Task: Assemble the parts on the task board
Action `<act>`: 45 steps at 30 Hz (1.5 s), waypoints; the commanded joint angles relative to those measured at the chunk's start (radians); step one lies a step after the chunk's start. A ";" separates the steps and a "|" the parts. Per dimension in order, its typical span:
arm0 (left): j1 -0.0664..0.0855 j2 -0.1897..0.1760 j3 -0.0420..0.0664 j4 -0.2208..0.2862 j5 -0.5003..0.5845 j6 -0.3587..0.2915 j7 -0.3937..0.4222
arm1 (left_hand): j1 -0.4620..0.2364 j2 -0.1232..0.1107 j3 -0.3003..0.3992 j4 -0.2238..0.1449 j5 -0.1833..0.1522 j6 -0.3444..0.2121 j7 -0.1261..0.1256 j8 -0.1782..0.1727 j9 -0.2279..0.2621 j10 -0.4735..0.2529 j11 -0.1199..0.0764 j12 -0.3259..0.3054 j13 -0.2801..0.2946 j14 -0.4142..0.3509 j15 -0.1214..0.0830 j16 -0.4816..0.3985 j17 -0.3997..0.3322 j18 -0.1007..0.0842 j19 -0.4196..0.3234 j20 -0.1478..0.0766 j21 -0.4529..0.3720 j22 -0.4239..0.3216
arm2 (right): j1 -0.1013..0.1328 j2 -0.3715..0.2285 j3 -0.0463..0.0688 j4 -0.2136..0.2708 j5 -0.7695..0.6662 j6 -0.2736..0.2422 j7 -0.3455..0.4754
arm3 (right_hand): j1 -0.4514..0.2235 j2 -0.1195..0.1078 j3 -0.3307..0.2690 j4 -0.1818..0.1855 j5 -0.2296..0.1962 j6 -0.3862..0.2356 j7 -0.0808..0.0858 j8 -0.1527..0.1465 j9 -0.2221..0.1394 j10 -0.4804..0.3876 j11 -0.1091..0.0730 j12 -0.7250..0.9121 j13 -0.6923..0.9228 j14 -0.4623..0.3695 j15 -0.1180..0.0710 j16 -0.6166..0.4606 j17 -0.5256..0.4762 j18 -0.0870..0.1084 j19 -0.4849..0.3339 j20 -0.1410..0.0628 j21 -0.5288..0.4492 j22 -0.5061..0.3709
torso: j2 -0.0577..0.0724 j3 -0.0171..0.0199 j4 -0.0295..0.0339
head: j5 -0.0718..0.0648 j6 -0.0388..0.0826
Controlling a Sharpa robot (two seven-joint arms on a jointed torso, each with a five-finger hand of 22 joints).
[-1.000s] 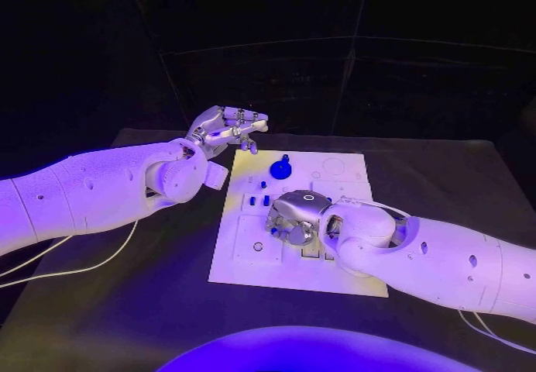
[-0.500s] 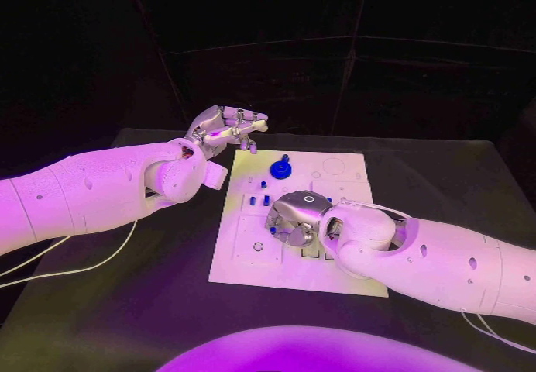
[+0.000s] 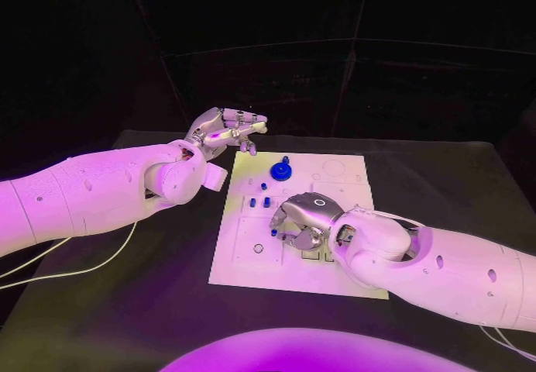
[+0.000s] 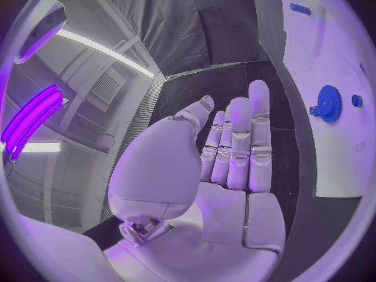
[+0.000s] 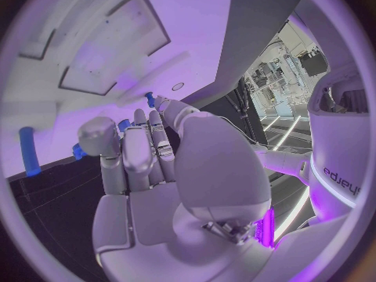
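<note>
Since the earlier head-view frames, the right hand (image 3: 304,223) had shifted slightly down and right over the middle of the task board (image 3: 348,280), while the left hand (image 3: 227,128) had stayed raised off the board's upper-left corner. The left hand held nothing, its fingers straight and close together in the left wrist view. The right hand hovered low over the board with fingers curled downward; whether it pinched a part could not be told. A blue gear (image 3: 282,169) stood at the board's upper centre, and small blue pegs (image 3: 259,201) sat just left of the right hand. In the right wrist view a blue peg (image 5: 30,151) lay on the board near the fingertips (image 5: 150,98). Risk assessment: the fingers hid the target point, so a misjudged descent could knock neighbouring pegs loose or jam a part tilted in its hole.
</note>
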 commanded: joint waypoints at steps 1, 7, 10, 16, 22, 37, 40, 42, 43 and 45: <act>0.001 -0.002 0.001 0.001 0.004 0.010 0.008 | 0.008 0.001 -0.004 -0.004 -0.003 -0.003 0.002 0.006 -0.001 -0.006 -0.002 0.006 0.001 -0.006 0.003 0.003 -0.001 0.013 0.004 -0.005 -0.005 -0.001 | 0.005 -0.036 0.008 0.040 0.008 -0.096 0.011 | -0.008 -0.003 -0.007 0.000 0.004 -0.004 -0.006 0.001 -0.002 0.001 -0.009 0.006 0.001 0.011 0.005 0.007 0.002 0.004 0.009 0.000 0.004 0.001 | -0.001 -0.0003 -0.0005 | -0.002 0.004; 0.001 -0.004 0.001 0.001 0.004 0.012 0.008 | 0.008 0.001 -0.004 -0.004 -0.003 -0.003 0.002 0.006 -0.001 -0.006 -0.002 0.006 0.001 -0.006 0.003 0.003 -0.001 0.013 0.004 -0.005 -0.005 -0.001 | 0.020 -0.107 0.069 0.081 0.045 -0.087 -0.008 | -0.018 -0.013 -0.025 0.000 0.006 -0.025 -0.011 -0.003 -0.004 -0.020 -0.011 0.014 -0.001 0.011 0.003 0.004 -0.004 0.005 0.008 -0.002 -0.001 -0.007 | -0.001 -0.0003 -0.0013 | -0.017 0.018; 0.001 -0.005 0.001 0.000 0.004 0.013 0.008 | 0.009 0.002 -0.004 -0.005 -0.002 -0.003 0.002 0.007 -0.002 -0.007 -0.002 0.007 0.001 -0.007 0.003 0.003 -0.002 0.013 0.004 -0.005 -0.006 -0.002 | 0.035 -0.138 0.087 0.085 0.064 -0.062 -0.020 | -0.022 -0.016 -0.040 -0.001 0.007 -0.044 -0.013 -0.004 -0.004 -0.038 -0.011 0.019 -0.002 0.011 0.003 0.002 -0.010 0.005 0.007 -0.002 -0.004 -0.011 | -0.001 -0.0005 -0.0015 | -0.022 0.022; 0.001 -0.004 0.001 0.000 0.004 0.015 0.008 | 0.009 0.002 -0.004 -0.005 -0.002 -0.003 0.002 0.007 -0.002 -0.007 -0.002 0.007 0.001 -0.007 0.003 0.003 -0.002 0.013 0.004 -0.005 -0.006 -0.002 | 0.061 -0.186 0.100 0.079 0.082 0.023 -0.053 | -0.025 -0.016 -0.077 -0.002 0.003 -0.073 -0.021 -0.003 -0.004 -0.073 -0.012 0.031 -0.004 0.009 0.002 -0.003 -0.022 0.006 0.004 -0.002 -0.012 -0.022 | 0.000 -0.0004 -0.0006 | -0.029 0.029; 0.001 -0.004 0.001 0.000 0.004 0.015 0.008 | 0.009 0.002 -0.004 -0.005 -0.002 -0.003 0.002 0.007 -0.002 -0.007 -0.002 0.007 0.001 -0.007 0.003 0.003 -0.002 0.013 0.004 -0.005 -0.006 -0.002 | 0.070 -0.221 0.103 0.081 0.074 0.124 -0.095 | -0.018 -0.015 -0.114 -0.005 -0.009 -0.083 -0.031 -0.002 -0.002 -0.088 -0.012 0.050 -0.002 0.006 0.003 -0.008 -0.032 0.008 0.000 -0.002 -0.020 -0.033 | 0.000 -0.0009 -0.0019 | -0.031 0.029; 0.001 -0.002 0.001 0.000 0.004 0.018 0.008 | 0.009 0.002 -0.004 -0.005 -0.002 -0.003 0.002 0.007 -0.002 -0.007 -0.002 0.007 0.001 -0.007 0.003 0.003 -0.002 0.013 0.004 -0.005 -0.006 -0.002 | 0.072 -0.200 0.102 0.043 0.057 0.237 -0.128 | 0.005 0.007 -0.169 -0.002 -0.030 -0.089 -0.034 0.001 -0.001 -0.104 -0.013 0.090 -0.001 0.003 0.002 -0.012 -0.046 0.009 -0.002 -0.002 -0.030 -0.044 | 0.001 -0.0003 0.0008 | -0.033 0.024; 0.001 -0.002 0.001 -0.001 0.004 0.018 0.008 | 0.009 0.002 -0.004 -0.005 -0.002 -0.003 0.002 0.007 -0.002 -0.007 -0.002 0.007 0.001 -0.007 0.003 0.003 -0.002 0.013 0.004 -0.005 -0.006 -0.002 | 0.072 -0.190 0.102 0.032 0.055 0.234 -0.127 | 0.013 0.020 -0.168 -0.002 -0.031 -0.084 -0.030 0.002 0.000 -0.099 -0.015 0.101 -0.001 0.004 0.000 -0.011 -0.047 0.009 0.000 -0.003 -0.029 -0.043 | 0.001 0.0004 0.0001 | -0.032 0.024; 0.001 -0.003 0.001 -0.001 0.004 0.018 0.008 | 0.009 0.002 -0.004 -0.005 -0.002 -0.003 0.002 0.007 -0.002 -0.007 -0.002 0.007 0.001 -0.007 0.003 0.003 -0.002 0.013 0.004 -0.005 -0.006 -0.002 | 0.072 -0.184 0.102 0.026 0.055 0.231 -0.125 | 0.017 0.030 -0.165 -0.001 -0.032 -0.077 -0.029 0.004 0.001 -0.092 -0.017 0.111 -0.001 0.006 -0.001 -0.009 -0.046 0.009 0.002 -0.004 -0.028 -0.042 | 0.002 0.0005 -0.0004 | -0.031 0.023; 0.001 -0.003 0.001 -0.001 0.004 0.018 0.008 | 0.009 0.002 -0.004 -0.005 -0.002 -0.003 0.002 0.007 -0.002 -0.007 -0.002 0.007 0.001 -0.007 0.003 0.003 -0.002 0.013 0.004 -0.005 -0.006 -0.002 | 0.072 -0.181 0.102 0.024 0.054 0.230 -0.123 | 0.018 0.033 -0.164 0.000 -0.033 -0.074 -0.029 0.005 0.001 -0.089 -0.017 0.114 -0.001 0.007 -0.002 -0.008 -0.046 0.009 0.003 -0.004 -0.028 -0.042 | 0.002 0.0004 -0.0006 | -0.031 0.023; 0.001 -0.003 0.001 -0.001 0.004 0.018 0.008 | 0.009 0.002 -0.004 -0.005 -0.002 -0.003 0.002 0.007 -0.002 -0.007 -0.002 0.007 0.001 -0.007 0.003 0.003 -0.002 0.013 0.004 -0.005 -0.006 -0.002 | 0.072 -0.176 0.101 0.019 0.054 0.229 -0.121 | 0.020 0.039 -0.161 0.002 -0.033 -0.069 -0.029 0.006 0.001 -0.081 -0.019 0.121 -0.001 0.009 -0.003 -0.007 -0.045 0.008 0.005 -0.005 -0.027 -0.040 | 0.001 0.0006 -0.0009 | -0.031 0.023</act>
